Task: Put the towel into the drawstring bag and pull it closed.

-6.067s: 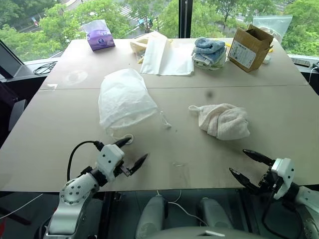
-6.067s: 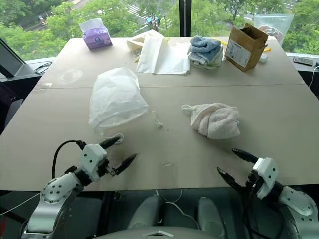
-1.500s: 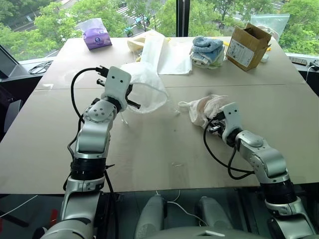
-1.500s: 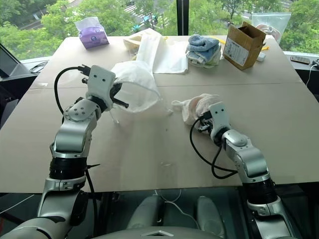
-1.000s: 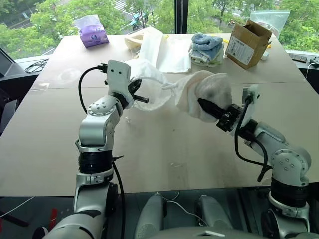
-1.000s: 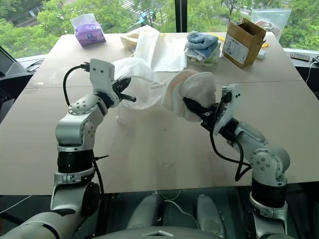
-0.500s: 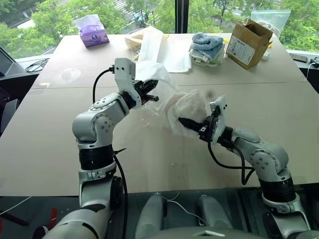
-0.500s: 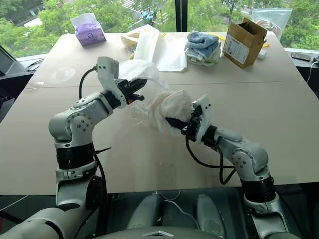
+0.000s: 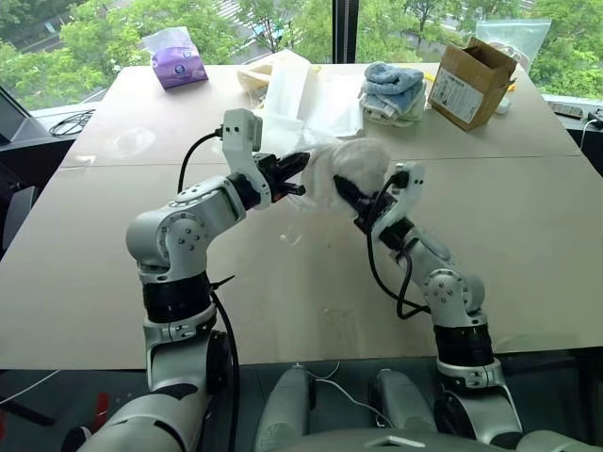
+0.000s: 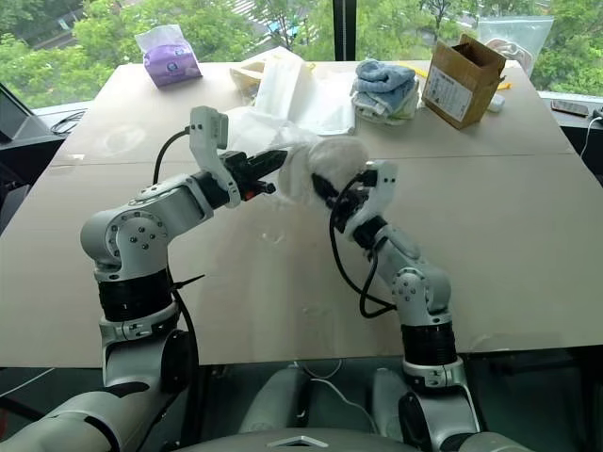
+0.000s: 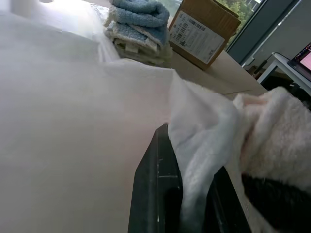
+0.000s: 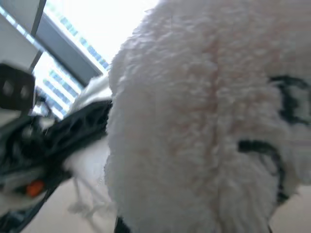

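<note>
My left gripper (image 9: 290, 173) is shut on the rim of the drawstring bag (image 9: 314, 181), holding the thin white fabric up above the table. In the left wrist view its black fingers (image 11: 158, 189) pinch a fold of that fabric (image 11: 194, 141). The cream fluffy towel (image 9: 356, 162) is bunched in a wad, and my right gripper (image 9: 343, 191) is shut on it from below. The towel presses against the bag at its mouth (image 11: 279, 131); how far inside it is I cannot tell. The bag's cord (image 9: 293, 235) dangles just over the table.
Along the far edge of the table (image 9: 528, 254) are a purple tissue pack (image 9: 177, 59), a flat white sheet-like bag (image 9: 316, 94), a pile of blue and white towels (image 9: 394, 92), a cardboard box (image 9: 469, 80) and a clear plastic bag (image 9: 513, 40).
My right gripper has carried the towel up and away from me, against the bag held by the left gripper. The left wrist has rolled and drawn slightly right.
</note>
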Motion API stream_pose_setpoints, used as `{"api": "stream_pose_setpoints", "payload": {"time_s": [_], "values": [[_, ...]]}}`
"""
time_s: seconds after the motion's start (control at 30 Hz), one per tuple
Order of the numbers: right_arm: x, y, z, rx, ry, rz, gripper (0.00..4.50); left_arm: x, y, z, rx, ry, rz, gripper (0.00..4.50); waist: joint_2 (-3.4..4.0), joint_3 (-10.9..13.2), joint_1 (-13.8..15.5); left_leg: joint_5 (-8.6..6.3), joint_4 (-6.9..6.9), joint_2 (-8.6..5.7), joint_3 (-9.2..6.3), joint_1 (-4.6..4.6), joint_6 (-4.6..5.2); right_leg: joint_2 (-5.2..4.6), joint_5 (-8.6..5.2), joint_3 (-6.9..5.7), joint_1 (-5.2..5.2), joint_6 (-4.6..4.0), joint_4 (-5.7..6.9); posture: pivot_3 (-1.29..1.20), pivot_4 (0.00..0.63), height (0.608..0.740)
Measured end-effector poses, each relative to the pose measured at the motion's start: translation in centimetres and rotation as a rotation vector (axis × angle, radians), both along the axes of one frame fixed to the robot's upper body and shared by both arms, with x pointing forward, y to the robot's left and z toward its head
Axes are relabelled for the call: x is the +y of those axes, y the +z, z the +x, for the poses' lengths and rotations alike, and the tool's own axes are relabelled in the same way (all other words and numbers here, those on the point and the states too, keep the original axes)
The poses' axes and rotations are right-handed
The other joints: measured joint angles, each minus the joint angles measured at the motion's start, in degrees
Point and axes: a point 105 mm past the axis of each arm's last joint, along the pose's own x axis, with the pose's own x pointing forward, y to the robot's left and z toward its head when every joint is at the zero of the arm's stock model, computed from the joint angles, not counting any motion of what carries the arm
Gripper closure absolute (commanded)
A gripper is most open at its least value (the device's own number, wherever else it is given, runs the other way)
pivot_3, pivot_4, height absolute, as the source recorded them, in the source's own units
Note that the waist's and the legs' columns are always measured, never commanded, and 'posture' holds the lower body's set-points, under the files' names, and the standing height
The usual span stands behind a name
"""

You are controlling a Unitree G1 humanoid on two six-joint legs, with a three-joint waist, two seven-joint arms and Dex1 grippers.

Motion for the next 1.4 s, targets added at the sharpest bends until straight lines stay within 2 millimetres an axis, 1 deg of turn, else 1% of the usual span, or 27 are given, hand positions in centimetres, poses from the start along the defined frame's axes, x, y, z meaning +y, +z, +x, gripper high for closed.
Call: {"api": "stream_pose_setpoints", "payload": {"time_s": [0.1, 0.2, 0.3, 0.47, 0.6, 0.7, 0.77, 0.97, 1.03, 1.07, 1.13, 1.27, 1.3, 1.33, 1.37, 1.4], "values": [[0.5, -0.8, -0.1, 0.011, 0.002, -0.047, 4.49, 0.0, -0.1, 0.0, 0.005, 0.006, 0.002, 4.50, 0.00, 0.00, -0.31, 0.00, -0.05, 0.00, 0.07, -0.03, 0.00, 0.01, 0.00, 0.09, -0.12, 0.00, 0.06, 0.00, 0.150, 0.740], [2.0, -2.1, -0.7, -0.008, 0.061, -0.182, 4.49, -0.2, -0.2, 0.0, 0.012, 0.004, -0.005, 4.50, 0.00, 0.00, -0.67, 0.01, -0.09, 0.02, 0.19, -0.03, -0.01, 0.04, 0.00, 0.22, -0.24, 0.00, 0.18, 0.00, 0.150, 0.740], [3.7, -3.1, -1.3, -0.004, 0.134, -0.235, 4.49, -0.3, -0.2, 0.1, 0.019, 0.004, -0.010, 4.50, 0.00, 0.00, -0.77, 0.02, -0.06, 0.02, 0.19, -0.03, -0.03, 0.04, 0.00, 0.22, -0.27, 0.00, 0.26, 0.00, 0.150, 0.740], [5.4, -3.2, -2.0, -0.040, 0.238, -0.273, 4.49, -0.9, -0.3, -0.1, 0.033, -0.020, -0.027, 4.50, 0.00, 0.00, -0.75, 0.02, 0.00, 0.01, 0.20, -0.04, -0.02, 0.02, 0.00, 0.24, -0.28, 0.00, 0.30, 0.00, 0.150, 0.740], [6.2, -3.9, -2.1, -0.174, 0.268, -0.511, 4.49, -0.9, -0.4, -0.1, 0.038, -0.016, -0.029, 4.50, 0.00, 0.00, -0.76, 0.02, 0.03, 0.00, 0.19, -0.04, -0.04, 0.03, 0.00, 0.23, -0.30, 0.00, 0.36, 0.00, 0.150, 0.740], [6.7, -4.3, -2.0, -0.243, 0.281, -0.611, 4.49, -0.9, -0.4, -0.1, 0.040, -0.014, -0.030, 4.50, 0.00, 0.00, -0.84, 0.03, 0.03, 0.01, 0.19, -0.04, -0.04, 0.03, 0.00, 0.24, -0.31, 0.00, 0.37, 0.00, 0.150, 0.740], [7.3, -4.6, -1.7, -0.298, 0.291, -0.711, 4.49, -1.1, -0.4, -0.2, 0.042, -0.020, -0.036, 4.50, 0.00, 0.00, -0.99, 0.04, 0.04, 0.01, 0.20, -0.04, -0.06, 0.03, 0.00, 0.24, -0.31, 0.00, 0.38, 0.00, 0.150, 0.740], [7.4, -5.9, -0.8, -0.424, 0.278, -0.941, 4.49, -1.2, -0.7, -0.2, 0.051, -0.025, -0.044, 4.50, -0.01, -0.01, -1.19, 0.04, 0.05, 0.01, 0.20, -0.04, -0.07, 0.02, 0.00, 0.25, -0.32, 0.00, 0.39, 0.00, 0.150, 0.740], [7.2, -5.8, -0.4, -0.504, 0.254, -1.040, 4.49, -1.3, -0.7, -0.2, 0.052, -0.025, -0.044, 4.50, -0.01, -0.01, -1.23, 0.05, 0.06, 0.01, 0.19, -0.04, -0.08, 0.02, 0.00, 0.25, -0.33, 0.00, 0.40, 0.00, 0.150, 0.740], [6.8, -5.5, 0.0, -0.597, 0.217, -1.136, 4.49, -1.2, -0.7, -0.2, 0.051, -0.024, -0.044, 4.50, -0.01, -0.01, -1.23, 0.05, 0.08, 0.01, 0.19, -0.04, -0.09, 0.02, 0.00, 0.25, -0.33, 0.00, 0.42, 0.00, 0.150, 0.740], [6.2, -5.2, 0.4, -0.662, 0.175, -1.200, 4.49, -1.2, -0.7, -0.2, 0.050, -0.022, -0.044, 4.50, -0.02, -0.01, -1.22, 0.06, 0.08, 0.01, 0.18, -0.04, -0.09, 0.01, 0.00, 0.24, -0.32, 0.00, 0.42, 0.00, 0.150, 0.740], [6.0, -5.1, 0.7, -0.698, 0.134, -1.230, 4.49, -1.2, -0.9, -0.2, 0.056, -0.020, -0.044, 4.50, -0.02, -0.01, -1.43, 0.06, 0.08, 0.02, 0.20, -0.04, -0.10, 0.01, 0.00, 0.26, -0.33, 0.00, 0.45, 0.00, 0.150, 0.740], [6.2, -4.8, 0.8, -0.651, 0.119, -1.153, 4.49, -1.1, -1.0, -0.3, 0.059, -0.019, -0.045, 4.50, -0.04, -0.02, -1.61, 0.07, 0.07, 0.03, 0.20, -0.04, -0.11, 0.02, 0.00, 0.26, -0.34, 0.00, 0.50, 0.00, 0.150, 0.740], [6.7, -4.0, 1.0, -0.575, 0.089, -1.020, 4.49, -1.2, -1.0, -0.3, 0.060, -0.021, -0.045, 4.50, -0.05, -0.02, -1.76, 0.08, 0.06, 0.05, 0.20, -0.04, -0.14, 0.02, 0.00, 0.26, -0.38, 0.00, 0.58, 0.00, 0.150, 0.740], [6.9, -3.7, 1.0, -0.535, 0.082, -0.957, 4.49, -1.2, -0.8, -0.3, 0.051, -0.024, -0.052, 4.50, -0.05, -0.02, -1.78, 0.09, 0.06, 0.06, 0.20, -0.04, -0.15, 0.02, 0.00, 0.26, -0.39, -0.01, 0.61, 0.00, 0.150, 0.740], [6.8, -3.3, 1.2, -0.454, 0.069, -0.840, 4.49, -1.2, -0.7, -0.3, 0.044, -0.024, -0.051, 4.50, -0.05, -0.02, -1.70, 0.09, 0.07, 0.06, 0.18, -0.03, -0.16, 0.02, 0.00, 0.24, -0.39, -0.01, 0.63, 0.00, 0.150, 0.740]]}}
